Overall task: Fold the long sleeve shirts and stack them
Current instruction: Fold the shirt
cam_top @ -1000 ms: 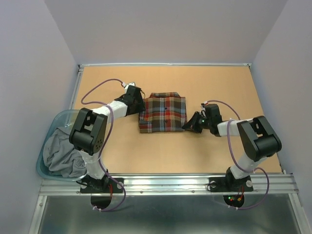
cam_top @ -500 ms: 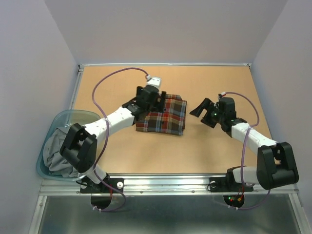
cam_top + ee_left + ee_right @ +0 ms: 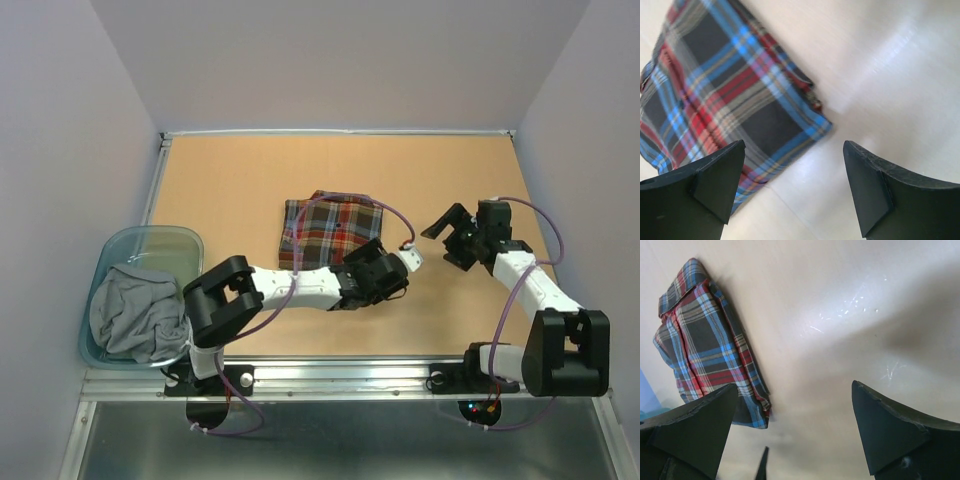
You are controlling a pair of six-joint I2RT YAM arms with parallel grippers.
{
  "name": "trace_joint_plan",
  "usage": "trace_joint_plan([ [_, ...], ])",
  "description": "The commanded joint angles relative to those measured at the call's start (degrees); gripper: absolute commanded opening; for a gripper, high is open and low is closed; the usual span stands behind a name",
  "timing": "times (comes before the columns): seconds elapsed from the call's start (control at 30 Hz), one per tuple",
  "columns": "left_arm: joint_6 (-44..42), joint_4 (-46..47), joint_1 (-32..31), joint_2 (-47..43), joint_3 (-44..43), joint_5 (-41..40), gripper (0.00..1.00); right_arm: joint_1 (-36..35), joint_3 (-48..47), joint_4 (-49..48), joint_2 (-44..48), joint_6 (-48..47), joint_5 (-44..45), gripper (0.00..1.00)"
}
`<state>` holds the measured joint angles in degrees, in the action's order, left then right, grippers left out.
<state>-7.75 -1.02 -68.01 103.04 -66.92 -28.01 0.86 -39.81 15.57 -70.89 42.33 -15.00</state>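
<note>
A folded plaid long sleeve shirt [image 3: 330, 228] in red, navy and dark brown lies flat near the middle of the table. My left gripper [image 3: 372, 278] hovers just off its near right corner, open and holding nothing. The left wrist view has the shirt across the left and its corner mid-picture, between the open fingertips [image 3: 720, 180]. My right gripper [image 3: 447, 238] stands open well to the right of the shirt, apart from it. The right wrist view shows the shirt [image 3: 710, 350] off to the left of the gripper [image 3: 795, 410], which is open and holds nothing.
A clear blue-green bin [image 3: 150, 238] stands at the table's left edge with a crumpled grey garment [image 3: 125, 315] in it. The left arm's forearm [image 3: 300, 285] stretches across the table along the shirt's near edge. Walls close in the table on three sides.
The right gripper opened, let go of the shirt's right edge and drew back right. The left arm swung from the shirt's far left round to its near right corner, opening.
</note>
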Motion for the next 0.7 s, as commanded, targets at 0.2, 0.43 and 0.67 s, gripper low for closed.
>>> trace_joint_plan([
  [0.2, -6.58, 2.42, -2.3, 6.64, -3.22, -7.14, 0.85, 1.16, -2.46, 1.39, 1.9, 0.65, -1.17, 1.0],
  [0.43, -7.89, 7.33, -2.3, 11.38, -3.22, -12.76, 0.72, 1.16, -2.2, 1.3, 0.58, 0.21, -3.97, 1.0],
  [0.67, -8.16, 9.89, -1.43, 13.24, -2.34, -18.04, 0.39, 1.16, -1.15, -1.33, -0.65, 0.04, -8.88, 1.0],
])
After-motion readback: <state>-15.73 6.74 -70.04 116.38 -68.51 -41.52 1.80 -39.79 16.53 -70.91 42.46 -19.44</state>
